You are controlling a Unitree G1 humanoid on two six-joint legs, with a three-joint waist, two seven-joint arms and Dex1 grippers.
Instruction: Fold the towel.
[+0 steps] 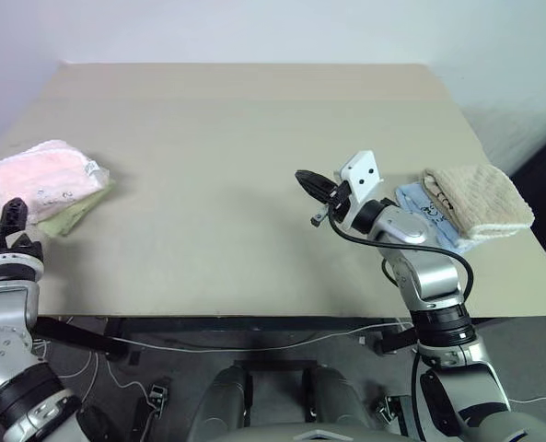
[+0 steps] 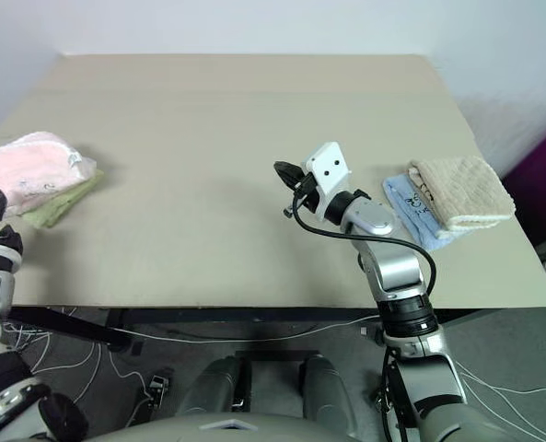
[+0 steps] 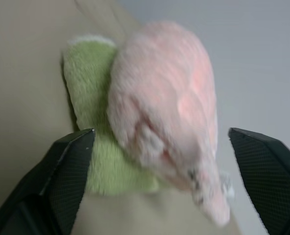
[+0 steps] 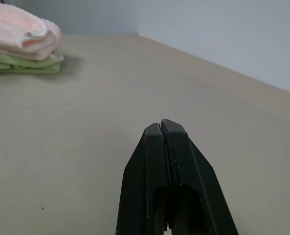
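The towel (image 1: pixel 40 175) lies folded atop a green towel (image 1: pixel 75 214) at the desk's (image 1: pixel 236 138) left edge; folding looks complete. Your left hand (image 3: pixel 162 161) stands released, level, just short of the stack. Your right hand (image 1: pixel 311 183) is clenched, empty, above mid-desk. Next, withdraw without snagging the pile.

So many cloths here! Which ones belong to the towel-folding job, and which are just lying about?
Part of the job:
- pink towel, folded, on the green one
- left hand, open beside it

Just lying about:
- green towel
- beige waffle towel
- blue cloth beneath it
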